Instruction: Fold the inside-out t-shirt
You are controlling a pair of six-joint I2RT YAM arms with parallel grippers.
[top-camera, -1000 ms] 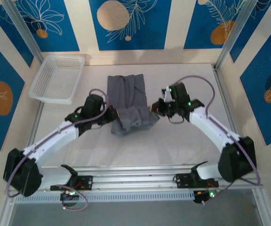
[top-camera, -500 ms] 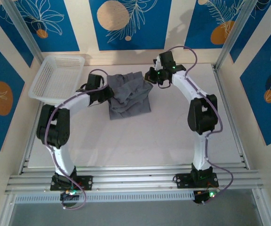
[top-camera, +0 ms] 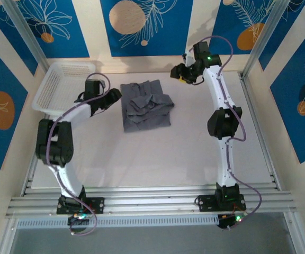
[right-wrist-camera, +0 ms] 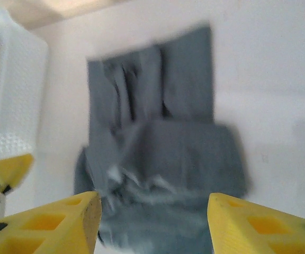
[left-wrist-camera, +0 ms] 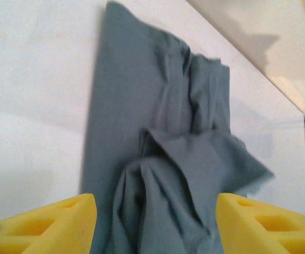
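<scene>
On the white table (top-camera: 195, 153), toward 12 o'clock from the arm bases, the inside-out t-shirt (top-camera: 145, 106) lies as a rough grey rectangle, its upper layer bunched in ridges and one loose corner poking out at the pile's 3 o'clock edge. My left gripper (left-wrist-camera: 155, 217) hangs just off the shirt's 9 o'clock side with its yellow jaws parted and nothing between them. The right gripper (right-wrist-camera: 153, 211) sits off at 1 o'clock, well clear of the cloth, equally spread and empty (its wrist view is smeared, so I read the folds there only loosely). The white mesh basket (top-camera: 62, 87) stands at 10 o'clock of the shirt, close beside my left forearm.

I judge the fold partly made but untidy, and that is where trouble lies. The crumpled top layer hides which edge belongs to which ply, so if I pinch blind I could catch two layers at once, or only the stray corner, and the next fold would drag the whole pile askew. The tabletop looks smooth, so a sideways pull may slide the shirt instead of turning it over. Swinging the left arm out toward 9 o'clock could also nudge the basket.
</scene>
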